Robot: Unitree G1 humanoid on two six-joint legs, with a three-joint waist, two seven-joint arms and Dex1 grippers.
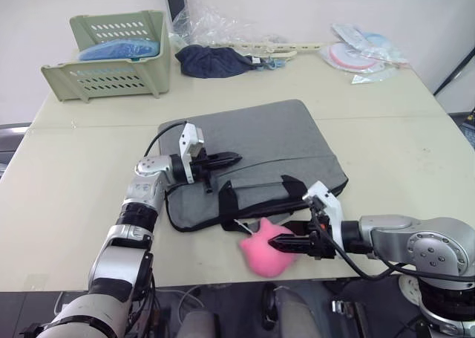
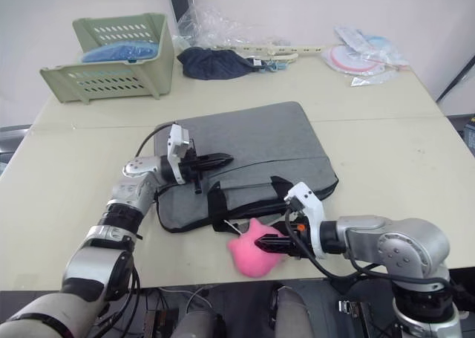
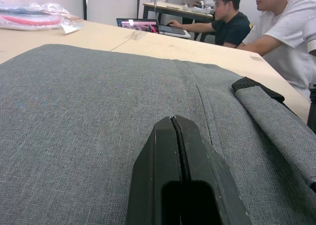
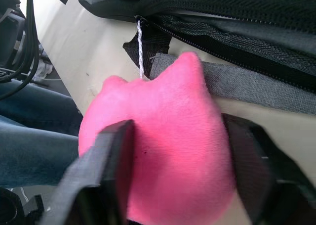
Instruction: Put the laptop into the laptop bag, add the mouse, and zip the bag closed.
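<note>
A: Bag (image 1: 260, 156) placement?
B: It is laid flat mid-worktop (image 1: 67, 174), handles (image 1: 256, 193) turned to the near edge.

A: What is seen at the far left?
B: A green basket (image 1: 111, 56) is set at the far left corner. A navy cloth (image 1: 211, 61) and clear plastic wrap (image 1: 215, 26) are seen further right along the far edge, with packets (image 1: 364, 52) at the far right.

A: Left tool (image 1: 226, 160)?
B: It is rested on the bag's grey top, its fingers (image 3: 177, 170) pressed together on nothing.

A: Right tool (image 1: 286, 243)?
B: It is closing around a pink lump (image 4: 158, 156) at the near edge, just in front of the handles. A white cord (image 4: 140, 47) is run from the lump up to the bag's zipper (image 4: 222, 29).

A: Anything beyond the worktop?
B: Two people (image 3: 256, 22) are seated at another desk in the left wrist view.
</note>
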